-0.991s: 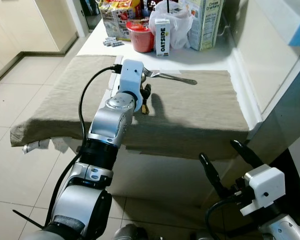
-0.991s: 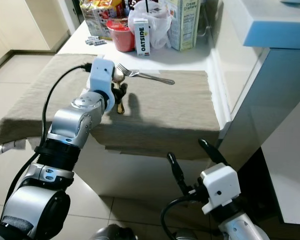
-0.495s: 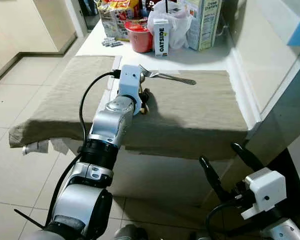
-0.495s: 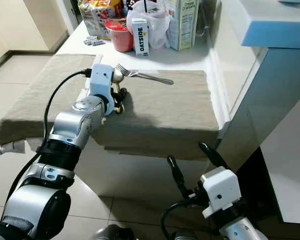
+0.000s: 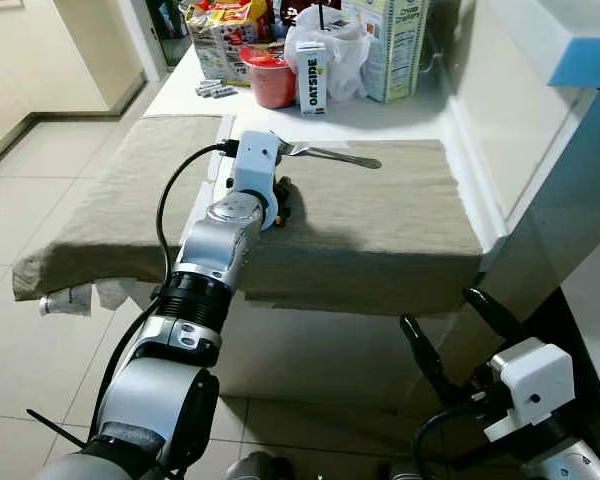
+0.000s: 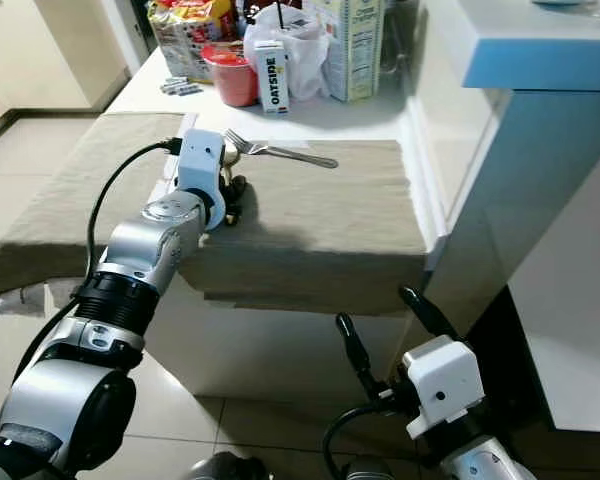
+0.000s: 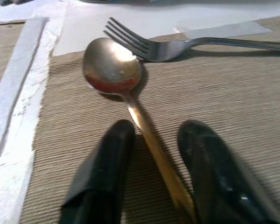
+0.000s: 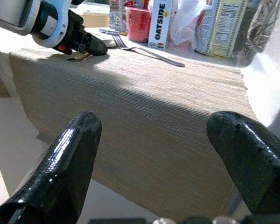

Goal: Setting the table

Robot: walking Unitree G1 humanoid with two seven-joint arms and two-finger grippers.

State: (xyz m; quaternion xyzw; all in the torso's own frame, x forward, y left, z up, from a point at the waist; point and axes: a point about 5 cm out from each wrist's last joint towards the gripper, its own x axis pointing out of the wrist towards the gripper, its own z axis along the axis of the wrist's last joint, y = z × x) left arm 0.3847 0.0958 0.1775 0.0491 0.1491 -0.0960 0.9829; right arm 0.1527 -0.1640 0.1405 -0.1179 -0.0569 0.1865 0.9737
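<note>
There is one spoon and one fork on the white worktop (image 5: 400, 110). Both lie on a flat brown-grey woven cloth (image 5: 380, 225) that covers the middle of the picture in the eye views.

The shiny gold-coloured metal spoon (image 7: 113, 72) has a round bowl with a dark red shine in it and a long thin handle. It lies flat on the cloth, in the upper middle of the left eye view, just under the robot's arm. The silver metal fork (image 7: 177, 46) lies flat too. Its prongs touch the edge of the spoon's bowl, and its long handle points off to the right.

The left claw (image 7: 154, 172) is down on the cloth. Its two black fingers (image 7: 107, 163) sit one on each side of the spoon's handle, with a small gap. The claw is open and is not squeezing the spoon.

The right claw (image 8: 154, 154) is low in the lower right of the eye views, in front of the worktop edge. Its two fingers are spread wide apart and hold nothing.

At the back of the worktop, in the upper middle, stand one red plastic cup (image 5: 272, 82), one small white carton with "OATSIDE" on it (image 5: 312, 78), one white plastic bag (image 5: 340, 55), one tall cream cracker box (image 5: 395, 45) and one bright snack packet (image 5: 220, 35). A few small batteries (image 5: 212, 90) lie next to the cup.
</note>
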